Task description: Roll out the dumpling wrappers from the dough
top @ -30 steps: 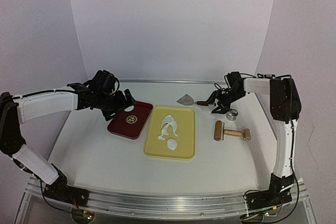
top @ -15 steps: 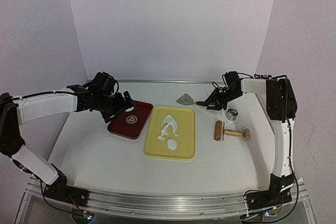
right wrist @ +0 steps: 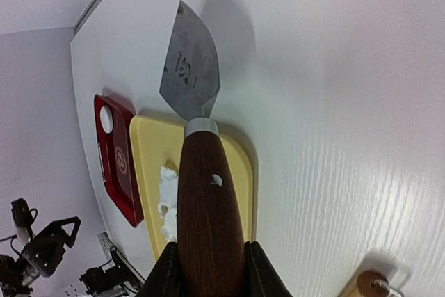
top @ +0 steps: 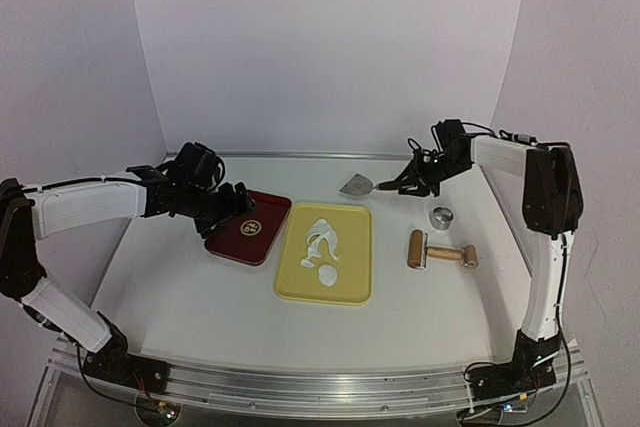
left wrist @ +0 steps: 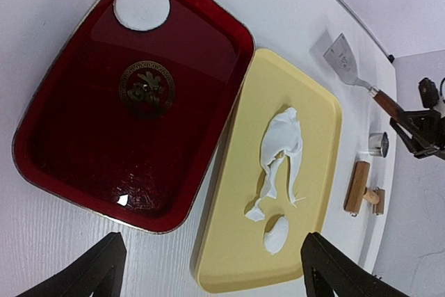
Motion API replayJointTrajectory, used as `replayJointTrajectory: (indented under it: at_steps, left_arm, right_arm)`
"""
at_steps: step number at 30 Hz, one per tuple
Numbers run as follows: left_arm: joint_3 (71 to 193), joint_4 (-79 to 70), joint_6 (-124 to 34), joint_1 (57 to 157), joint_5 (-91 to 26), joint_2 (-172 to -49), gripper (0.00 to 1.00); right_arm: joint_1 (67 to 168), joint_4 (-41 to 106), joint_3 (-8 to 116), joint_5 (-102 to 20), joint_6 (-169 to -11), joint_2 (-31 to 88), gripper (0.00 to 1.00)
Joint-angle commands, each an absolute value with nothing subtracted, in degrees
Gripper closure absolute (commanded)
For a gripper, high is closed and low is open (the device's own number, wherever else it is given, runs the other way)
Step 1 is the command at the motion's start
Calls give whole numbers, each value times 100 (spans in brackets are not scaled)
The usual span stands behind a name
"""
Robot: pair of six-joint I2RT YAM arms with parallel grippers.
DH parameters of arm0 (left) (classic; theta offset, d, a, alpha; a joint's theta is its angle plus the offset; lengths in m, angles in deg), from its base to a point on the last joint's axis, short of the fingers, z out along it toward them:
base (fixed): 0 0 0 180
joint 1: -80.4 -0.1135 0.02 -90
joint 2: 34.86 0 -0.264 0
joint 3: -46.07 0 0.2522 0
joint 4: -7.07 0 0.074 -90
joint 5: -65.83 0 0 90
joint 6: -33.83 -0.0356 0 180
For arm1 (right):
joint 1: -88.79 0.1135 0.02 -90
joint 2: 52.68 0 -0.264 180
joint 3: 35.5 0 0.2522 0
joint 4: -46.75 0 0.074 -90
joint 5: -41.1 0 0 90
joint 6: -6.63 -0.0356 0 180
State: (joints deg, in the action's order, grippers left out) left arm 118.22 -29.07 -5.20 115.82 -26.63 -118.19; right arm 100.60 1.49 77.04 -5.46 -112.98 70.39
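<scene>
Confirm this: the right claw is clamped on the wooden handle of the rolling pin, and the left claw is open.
Wrong tool. The right claw is clamped on the wooden handle of the scraper, as the right wrist view shows; the rolling pin lies apart, with nothing touching it. The left claw is open.

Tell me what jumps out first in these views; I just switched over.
The yellow tray at the table's centre holds a torn white dough sheet with one cut disc toward its near end. Left of it, a red tray carries a single round wrapper in a corner, with the open left tool above it. Far right, the right tool is clamped on a wooden-handled scraper.
</scene>
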Motion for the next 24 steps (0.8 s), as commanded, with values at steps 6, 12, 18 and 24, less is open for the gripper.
replayJointTrajectory:
  at_steps: [6,12,18,24]
  left_arm:
    - [11872,-3117,-1372,11573,-3670,-12286,12]
    - [12097,-3386,-1751,11602,-3956,-12826,14]
    - [12201,-3341,-1984,11623,-4180,-13221,18]
    - [12315,-3252,-2172,11743,-4242,-13525,29]
  right_arm:
    - [10088,-2551,7144,-202,-9561,5042,100]
    - [10428,-3291,6217,-192,-9144,4246,100]
    - [10828,-3425,6020,-654,-9114,4408,100]
    - [11095,-3579,6540,-906,-8847,5056,100]
